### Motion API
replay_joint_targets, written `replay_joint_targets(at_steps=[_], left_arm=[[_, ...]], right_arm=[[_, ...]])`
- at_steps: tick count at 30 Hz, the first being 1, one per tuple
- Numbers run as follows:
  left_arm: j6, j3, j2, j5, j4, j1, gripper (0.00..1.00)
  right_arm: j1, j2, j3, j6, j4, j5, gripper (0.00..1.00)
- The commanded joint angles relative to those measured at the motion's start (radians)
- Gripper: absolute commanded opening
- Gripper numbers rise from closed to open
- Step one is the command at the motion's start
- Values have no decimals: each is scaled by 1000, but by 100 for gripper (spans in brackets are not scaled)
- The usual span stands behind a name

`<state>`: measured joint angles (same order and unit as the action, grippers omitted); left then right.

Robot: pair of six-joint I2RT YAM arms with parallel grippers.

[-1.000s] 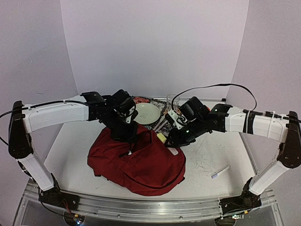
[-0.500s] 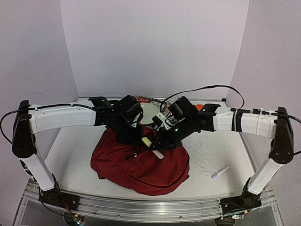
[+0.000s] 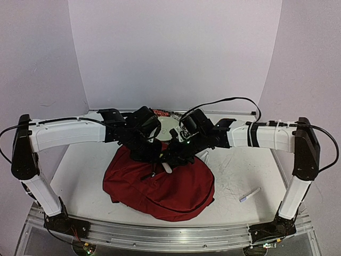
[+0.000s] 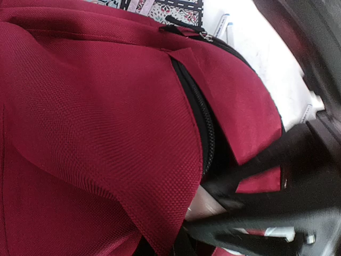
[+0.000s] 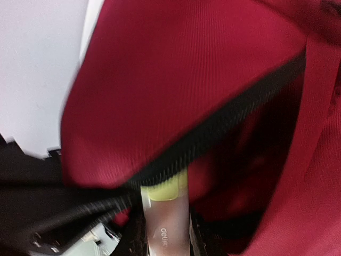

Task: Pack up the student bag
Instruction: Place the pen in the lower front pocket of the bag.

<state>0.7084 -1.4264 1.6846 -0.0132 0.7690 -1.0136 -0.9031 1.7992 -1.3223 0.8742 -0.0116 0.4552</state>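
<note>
The student bag point(image 3: 165, 186), dark red with a black zipper, lies slumped in the middle of the table. My left gripper point(image 3: 149, 153) is at its far top edge, shut on the red flap point(image 4: 160, 176) beside the open zipper point(image 4: 205, 128) and holding it up. My right gripper point(image 3: 173, 158) is shut on a highlighter point(image 5: 164, 218), a clear body with a yellow-green cap. The cap end is under the zipper edge point(image 5: 224, 125), inside the bag's mouth. The highlighter's white tail shows in the top view point(image 3: 167, 168). The bag's inside is dark.
A pale plate point(image 3: 169, 124) and a patterned mat point(image 3: 161, 113) lie behind the bag. Pens point(image 3: 204, 156) lie beside the bag at the right. A white marker point(image 3: 249, 195) lies on the table at the near right. The two grippers are very close together.
My right gripper has moved left with the highlighter, from the bag's right side into its opening. My left gripper has stayed on the flap, and the bag has shifted a little.
</note>
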Motion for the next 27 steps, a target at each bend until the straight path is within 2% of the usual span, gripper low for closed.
replay_joint_targets(at_steps=[1, 12, 13, 17, 20, 23, 27], left_arm=[[18, -7, -68, -14, -65, -3, 0], [63, 9, -109, -27, -79, -3, 0], [66, 12, -114, -24, -80, -3, 0], [75, 31, -132, 4, -84, -3, 0], [69, 47, -147, 38, -83, -2, 0], [63, 66, -164, 61, -82, 6, 0], [57, 102, -186, 70, -79, 23, 0]], right_arm=[[3, 54, -49, 139, 190, -29, 0], [-48, 152, -82, 263, 352, -167, 0], [-53, 163, -93, 262, 360, -166, 3], [-70, 189, -113, 233, 362, -156, 33], [-70, 160, -75, 217, 356, -167, 49], [-70, 108, -40, 166, 330, -187, 55], [-70, 34, -24, 87, 258, -211, 57]])
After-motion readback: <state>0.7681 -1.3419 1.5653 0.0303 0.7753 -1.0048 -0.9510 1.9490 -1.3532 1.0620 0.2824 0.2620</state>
